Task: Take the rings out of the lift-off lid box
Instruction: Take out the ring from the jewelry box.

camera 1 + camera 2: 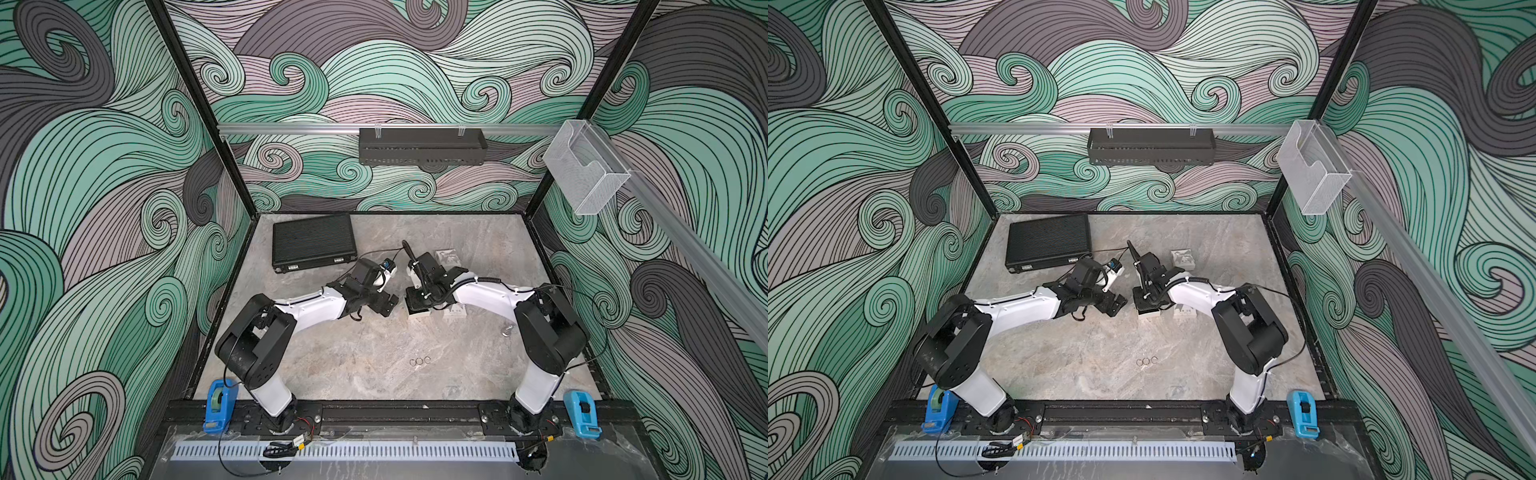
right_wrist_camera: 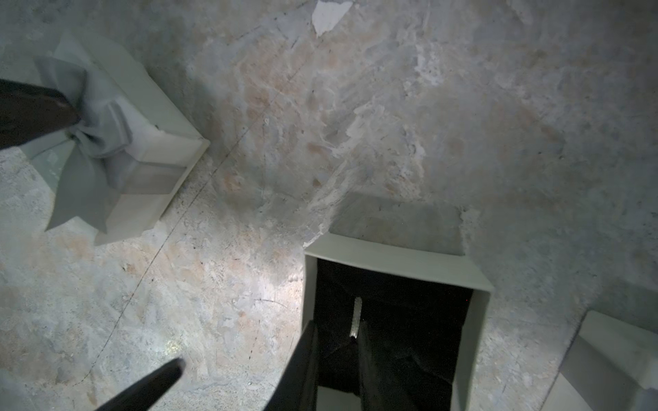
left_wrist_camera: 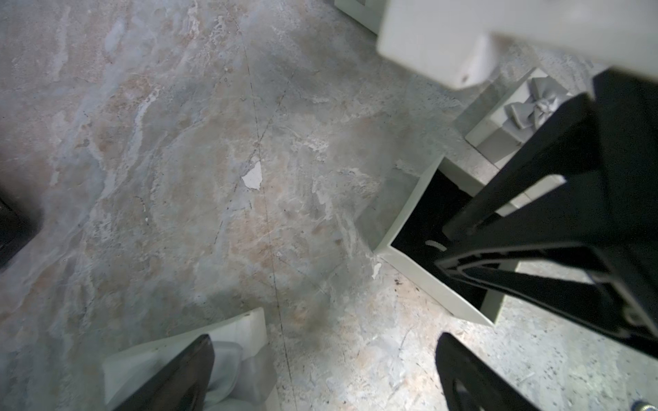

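My right gripper [image 2: 338,332] is part open around a thin silvery ring [image 2: 356,315] edgewise inside the box [image 2: 391,263]; probably light, stiff, slippery. My left gripper [image 3: 320,370] is spread wide.

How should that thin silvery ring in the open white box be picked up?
Best from straight above, pinching the thin silvery ring across its flat sides: it seems to stand on edge in the open white box, whose walls block sideways reach.

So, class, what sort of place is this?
Probably a robotics lab work cell: a left arm and right arm bolted to a black rail at a stone-look table, boxed in by swirl-printed wall panels on a black frame.
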`<state>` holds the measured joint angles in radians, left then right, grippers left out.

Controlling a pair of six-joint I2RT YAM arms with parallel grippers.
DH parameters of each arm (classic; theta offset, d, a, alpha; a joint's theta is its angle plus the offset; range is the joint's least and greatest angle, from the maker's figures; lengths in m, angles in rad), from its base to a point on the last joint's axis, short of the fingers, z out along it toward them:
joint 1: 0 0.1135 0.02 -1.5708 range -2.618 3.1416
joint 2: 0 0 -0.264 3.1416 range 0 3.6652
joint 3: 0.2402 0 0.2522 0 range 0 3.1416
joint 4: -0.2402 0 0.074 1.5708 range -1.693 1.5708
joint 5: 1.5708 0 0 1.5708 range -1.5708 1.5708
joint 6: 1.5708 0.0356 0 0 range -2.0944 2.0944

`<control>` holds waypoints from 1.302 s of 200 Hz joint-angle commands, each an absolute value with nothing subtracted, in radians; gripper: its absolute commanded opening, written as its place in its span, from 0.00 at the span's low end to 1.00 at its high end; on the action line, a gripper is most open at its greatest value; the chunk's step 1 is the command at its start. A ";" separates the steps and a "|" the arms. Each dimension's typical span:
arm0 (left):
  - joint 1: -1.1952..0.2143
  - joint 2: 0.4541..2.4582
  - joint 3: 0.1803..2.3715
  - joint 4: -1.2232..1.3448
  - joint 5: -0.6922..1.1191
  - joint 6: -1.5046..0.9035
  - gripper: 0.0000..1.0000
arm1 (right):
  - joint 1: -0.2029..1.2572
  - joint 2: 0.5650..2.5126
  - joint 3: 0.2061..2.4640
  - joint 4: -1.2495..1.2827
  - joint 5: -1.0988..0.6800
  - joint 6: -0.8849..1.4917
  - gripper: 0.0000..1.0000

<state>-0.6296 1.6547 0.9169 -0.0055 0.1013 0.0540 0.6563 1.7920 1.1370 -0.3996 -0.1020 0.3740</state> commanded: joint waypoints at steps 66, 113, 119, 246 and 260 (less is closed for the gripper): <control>-0.626 1.680 0.979 0.002 0.169 0.052 0.98 | 0.649 1.834 1.140 -0.369 -0.072 0.383 0.19; -0.626 1.687 0.983 0.004 0.168 0.043 0.98 | 0.649 1.838 1.132 -0.365 -0.084 0.385 0.19; -0.626 1.689 0.985 0.002 0.162 0.040 0.98 | 0.649 1.836 1.131 -0.365 -0.088 0.385 0.19; -0.623 1.712 1.008 -0.005 0.169 0.023 0.98 | 0.647 1.826 1.104 -0.325 -0.096 0.391 0.10; -0.623 1.720 1.009 0.000 0.175 0.021 0.98 | 0.648 1.825 1.104 -0.327 -0.096 0.392 0.08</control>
<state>-0.6289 1.6962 0.9714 -0.0067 0.1513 0.0319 0.6514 1.8347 1.1172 -0.3298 -0.0906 0.3820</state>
